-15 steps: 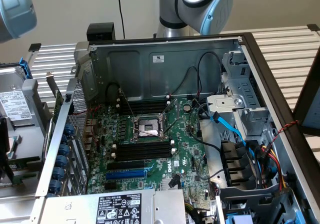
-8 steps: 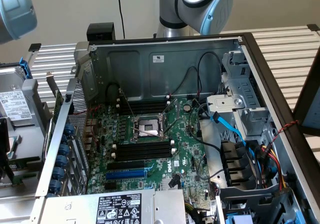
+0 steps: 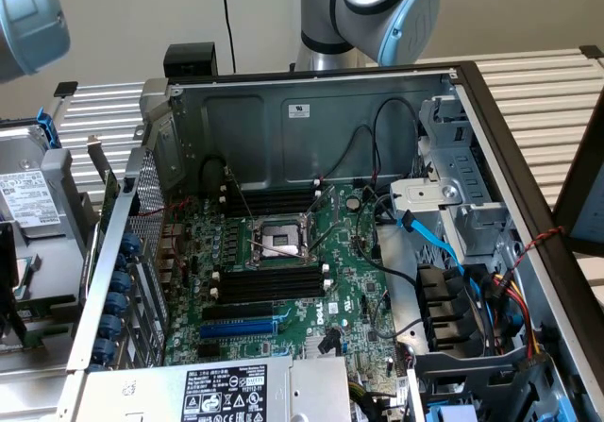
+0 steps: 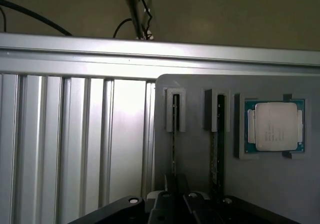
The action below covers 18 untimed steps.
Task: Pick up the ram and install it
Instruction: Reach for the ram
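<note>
A grey holder [image 4: 195, 154] on the slatted aluminium table carries two sticks standing on edge. One ram [image 4: 173, 139] shows as a thin edge running down between my gripper's [image 4: 175, 191] dark fingers, which sit tight on either side of its near end. A second ram [image 4: 214, 149] stands in the neighbouring groove, untouched. In the exterior view the open computer case shows the motherboard [image 3: 283, 252] with black memory slots [image 3: 269, 282] below the socket and more memory slots [image 3: 274, 200] above it.
A silver processor [image 4: 275, 126] lies in a pocket of the holder beside the sticks. The case holds a bare socket [image 3: 278, 238], a blue expansion slot [image 3: 241, 329], loose cables [image 3: 453, 252], a drive cage [image 3: 462, 205] and a power supply [image 3: 226, 389]. The arm's base [image 3: 377, 7] rises behind the case.
</note>
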{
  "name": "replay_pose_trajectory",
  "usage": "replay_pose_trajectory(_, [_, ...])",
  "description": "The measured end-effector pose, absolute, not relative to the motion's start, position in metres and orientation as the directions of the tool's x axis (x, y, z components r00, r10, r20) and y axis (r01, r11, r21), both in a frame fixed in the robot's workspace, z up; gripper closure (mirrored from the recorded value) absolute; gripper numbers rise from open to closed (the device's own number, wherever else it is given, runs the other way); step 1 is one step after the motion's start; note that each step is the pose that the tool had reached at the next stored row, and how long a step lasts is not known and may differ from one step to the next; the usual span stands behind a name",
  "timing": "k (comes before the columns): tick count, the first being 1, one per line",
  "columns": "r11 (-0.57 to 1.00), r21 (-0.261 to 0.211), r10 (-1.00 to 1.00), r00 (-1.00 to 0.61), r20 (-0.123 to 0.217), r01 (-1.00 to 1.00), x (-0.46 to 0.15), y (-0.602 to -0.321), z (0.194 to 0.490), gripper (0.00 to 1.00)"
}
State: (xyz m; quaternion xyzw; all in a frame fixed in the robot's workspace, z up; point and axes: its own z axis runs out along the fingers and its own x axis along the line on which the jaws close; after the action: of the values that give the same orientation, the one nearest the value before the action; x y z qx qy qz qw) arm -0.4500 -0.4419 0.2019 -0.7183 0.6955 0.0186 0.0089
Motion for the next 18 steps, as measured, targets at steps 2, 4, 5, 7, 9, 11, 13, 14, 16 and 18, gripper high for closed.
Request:
replay_pose_trajectory(2, [-0.033, 0.013, -0.999, 0.032, -0.038, -0.999, -0.450, -0.442, 0.203, 0.88])
replay_pose_trajectory(4, [-0.033, 0.013, -0.999, 0.032, -0.037, -0.999, -0.450, -0.442, 0.205, 0.88])
replay_pose_trajectory(5, [-0.033, 0.013, -0.999, 0.032, -0.036, -0.999, -0.450, -0.442, 0.206, 0.88])
replay_pose_trajectory(7, [-0.032, 0.013, -0.999, 0.032, -0.034, -0.999, -0.450, -0.442, 0.208, 0.88])
replay_pose_trajectory(9, [-0.032, 0.013, -0.999, 0.032, -0.031, -0.999, -0.450, -0.442, 0.210, 0.88])
replay_pose_trajectory(11, [-0.032, 0.013, -0.999, 0.032, -0.028, -0.999, -0.450, -0.442, 0.211, 0.88])
replay_pose_trajectory(13, [-0.032, 0.013, -0.999, 0.032, -0.026, -0.999, -0.450, -0.442, 0.213, 0.88])
replay_pose_trajectory(14, [-0.032, 0.012, -0.999, 0.032, -0.025, -0.999, -0.450, -0.442, 0.214, 0.88])
replay_pose_trajectory(16, [-0.032, 0.012, -0.999, 0.032, -0.024, -0.999, -0.450, -0.442, 0.216, 0.88])
replay_pose_trajectory(18, [-0.032, 0.012, -0.999, 0.032, -0.022, -0.999, -0.450, -0.442, 0.219, 0.88])
